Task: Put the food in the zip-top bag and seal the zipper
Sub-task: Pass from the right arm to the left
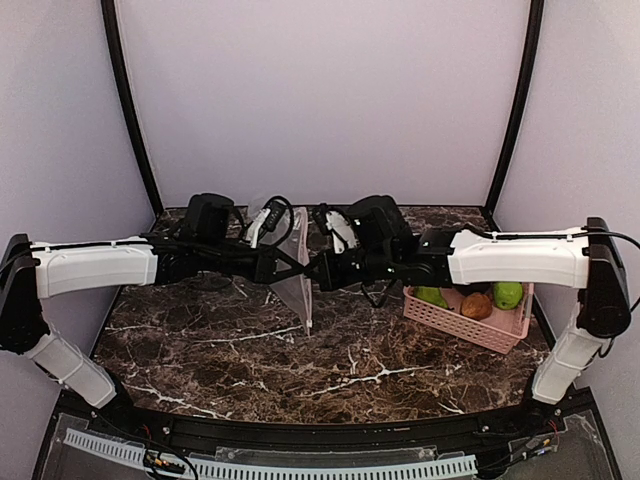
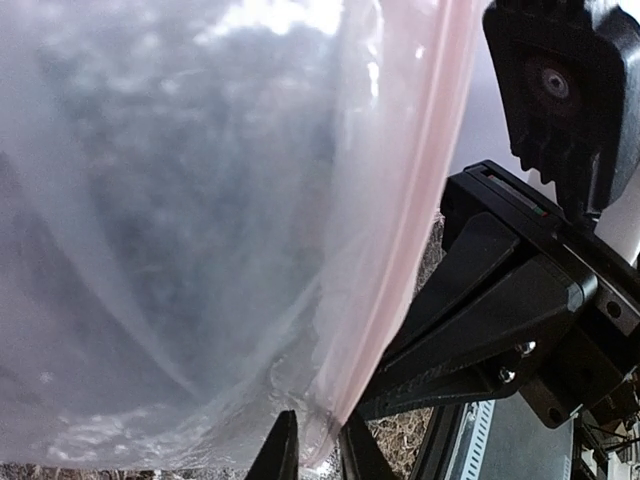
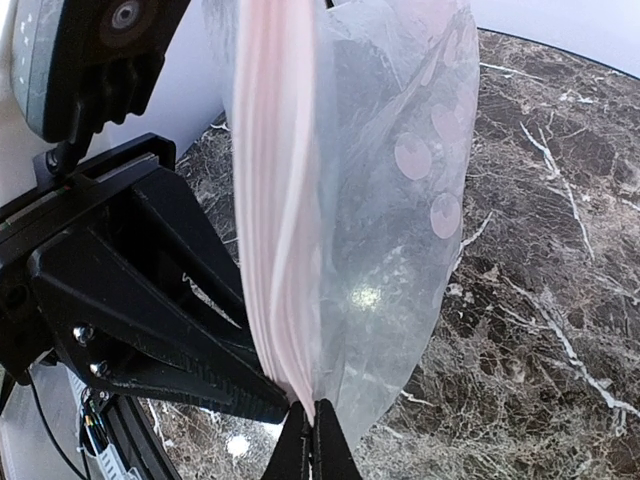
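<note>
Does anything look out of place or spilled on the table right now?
Nothing spilled or damaged. Only oddity: the zip-top bag hangs edge-on between the arms, its pink zipper pinched by the right gripper with the left gripper straddling it; the food sits in the pink basket.

- Left arm (image 1: 95, 268) reaches in from the left with its forearm level; right arm (image 1: 515, 258) mirrors it, and the wrists nearly meet at centre.
- Right gripper (image 3: 311, 440): fingers pressed together on the zip-top bag (image 3: 380, 200) edge.
- Left gripper (image 2: 318, 452): fingers narrowly apart with the bag's edge between them; whether they clamp it is unclear.
</note>
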You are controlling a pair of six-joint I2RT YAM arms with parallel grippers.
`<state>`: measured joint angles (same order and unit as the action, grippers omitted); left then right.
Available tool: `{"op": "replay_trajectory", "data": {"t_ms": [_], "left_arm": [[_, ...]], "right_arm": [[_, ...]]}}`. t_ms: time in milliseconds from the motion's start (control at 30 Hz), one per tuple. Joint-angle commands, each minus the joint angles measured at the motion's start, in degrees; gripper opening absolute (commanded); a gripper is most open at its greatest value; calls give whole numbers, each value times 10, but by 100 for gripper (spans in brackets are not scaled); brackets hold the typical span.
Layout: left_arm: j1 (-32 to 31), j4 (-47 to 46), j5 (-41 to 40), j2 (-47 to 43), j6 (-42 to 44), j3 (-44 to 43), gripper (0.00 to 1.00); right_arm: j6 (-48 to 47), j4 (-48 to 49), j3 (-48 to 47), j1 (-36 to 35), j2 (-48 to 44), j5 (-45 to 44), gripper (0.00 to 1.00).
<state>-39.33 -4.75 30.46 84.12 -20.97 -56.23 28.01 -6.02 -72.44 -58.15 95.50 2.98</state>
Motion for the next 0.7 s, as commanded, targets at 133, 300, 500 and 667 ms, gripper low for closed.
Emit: {"op": "replay_trajectory", "data": {"t_ms": [133, 300, 500, 667], "left_arm": [[1, 2, -20, -3, -5, -7, 2], [1, -2, -40, -13, -3, -1, 1], [1, 69, -192, -52, 24, 2, 1], [1, 90, -222, -65, 39, -7, 1]], "right_arm": [[10, 20, -17, -22, 14, 13, 0], [41, -14, -27, -25, 21, -58, 0], [107, -59, -10, -25, 6, -180, 0], [130, -76, 3, -16, -5, -221, 0]]}}
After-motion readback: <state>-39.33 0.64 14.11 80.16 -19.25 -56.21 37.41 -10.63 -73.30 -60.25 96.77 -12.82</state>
